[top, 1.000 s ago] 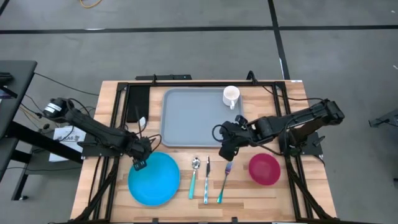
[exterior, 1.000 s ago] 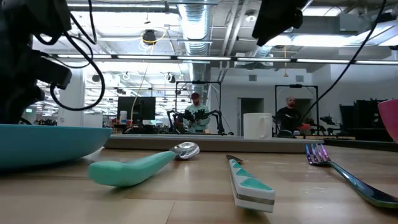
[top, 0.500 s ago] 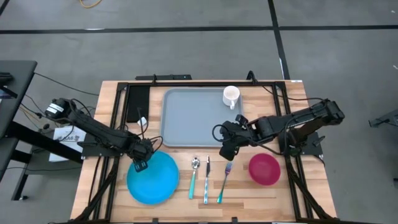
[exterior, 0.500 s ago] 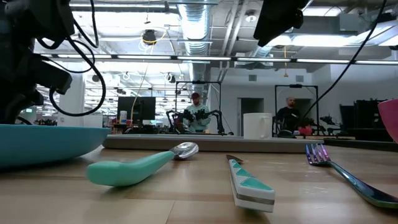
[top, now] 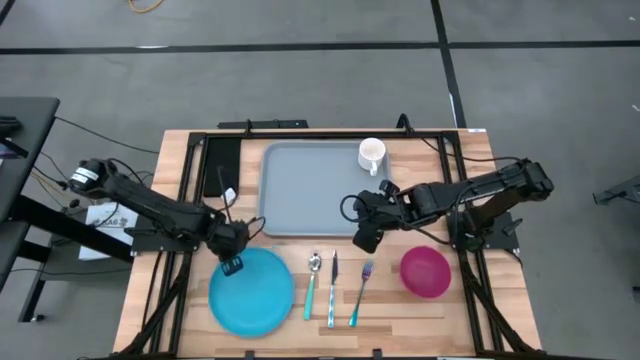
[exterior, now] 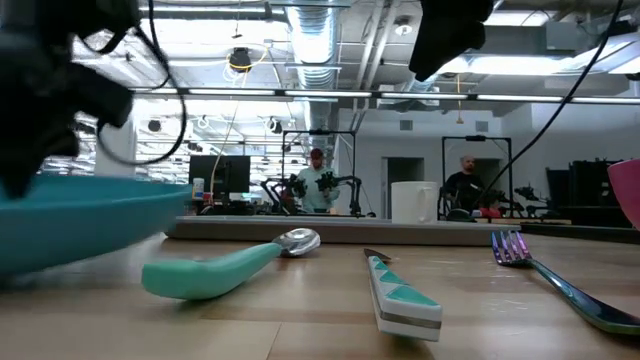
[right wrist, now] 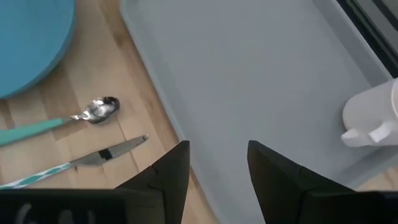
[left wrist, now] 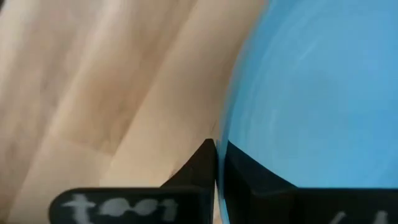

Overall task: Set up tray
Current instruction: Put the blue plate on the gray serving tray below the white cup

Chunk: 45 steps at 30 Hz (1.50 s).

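A round bright-blue plate [top: 252,292] is at the table's near left, and my left gripper [top: 232,263] is shut on its far-left rim. The grey-blue tray [top: 305,195] lies at the table's far middle, with a white mug [top: 372,155] standing in its far right corner. My right gripper [right wrist: 217,171] hangs open above the tray's near right edge with nothing between its fingers. In the low view the plate [exterior: 80,215] shows at the left, raised and blurred. My left gripper pinches the plate's rim [left wrist: 225,134] between its two fingers [left wrist: 199,171], one on the plate's inner face and one outside it. The fingers come steeply from above, at the plate's far-left edge. That side of the plate is raised; whether its near side still touches the table I cannot tell.
A teal-handled spoon [top: 312,285], a knife [top: 333,290] and a fork [top: 360,295] lie side by side right of the plate. A pink bowl [top: 426,272] sits at the near right. A black panel [top: 222,165] lies left of the tray.
My left gripper has taken hold of the plate's far-left rim and gone up and a little toward the table's right. The plate has shifted slightly to the right with it, and its rim stands higher in the low view.
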Tool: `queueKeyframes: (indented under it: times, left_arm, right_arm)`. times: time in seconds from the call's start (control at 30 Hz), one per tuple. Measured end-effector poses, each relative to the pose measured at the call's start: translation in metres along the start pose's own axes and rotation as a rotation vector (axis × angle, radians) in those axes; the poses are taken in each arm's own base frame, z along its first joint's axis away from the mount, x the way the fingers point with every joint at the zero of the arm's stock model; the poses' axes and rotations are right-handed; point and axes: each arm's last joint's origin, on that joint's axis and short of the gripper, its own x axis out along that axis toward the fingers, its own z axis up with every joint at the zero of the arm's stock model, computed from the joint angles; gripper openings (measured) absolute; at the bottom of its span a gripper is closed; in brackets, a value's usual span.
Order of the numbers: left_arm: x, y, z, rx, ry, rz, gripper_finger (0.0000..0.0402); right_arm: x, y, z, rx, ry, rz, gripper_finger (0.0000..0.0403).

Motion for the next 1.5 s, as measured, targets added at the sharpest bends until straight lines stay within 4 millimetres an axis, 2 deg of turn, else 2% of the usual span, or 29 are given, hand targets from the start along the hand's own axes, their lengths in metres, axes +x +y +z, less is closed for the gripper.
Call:
queueKeyframes:
  times: [0.23, 0.37, 0.6, 0.87, 1.07, 1.23, 1.37, 1.5]
  left_arm:
    - [-0.039, -0.001, 0.031, -0.145, -0.272, -0.035, 0.0000]
    - [-0.047, 0.006, 0.057, -0.243, -0.405, -0.034, 0.0000]
    - [-0.032, 0.030, 0.104, -0.356, -0.483, -0.049, 0.0000]
    - [-0.008, 0.059, 0.153, -0.469, -0.523, -0.085, 0.0000]
    - [-0.004, 0.059, 0.199, -0.425, -0.519, -0.065, 0.0000]
    - [-0.005, 0.057, 0.239, -0.385, -0.512, -0.040, 0.0000]
    - [-0.004, 0.059, 0.260, -0.373, -0.466, -0.030, 0.0000]
    - [0.000, 0.062, 0.272, -0.385, -0.429, -0.054, 0.0000]
  right_arm:
    - [0.000, -0.001, -0.001, -0.020, 0.015, -0.007, 0.0143]
    - [0.000, -0.001, -0.001, -0.020, 0.015, -0.006, 0.0139]
    - [-0.005, -0.003, -0.001, -0.011, 0.003, 0.011, 0.0137]
    - [-0.028, -0.015, -0.002, 0.038, -0.049, 0.040, 0.0134]
    - [-0.047, -0.025, -0.003, 0.064, -0.101, 0.062, 0.0133]
    - [-0.053, -0.030, -0.004, 0.075, -0.119, 0.068, 0.0134]
    - [-0.054, -0.031, -0.004, 0.069, -0.118, 0.066, 0.0134]
    - [-0.054, -0.032, -0.006, 0.059, -0.102, 0.056, 0.0133]
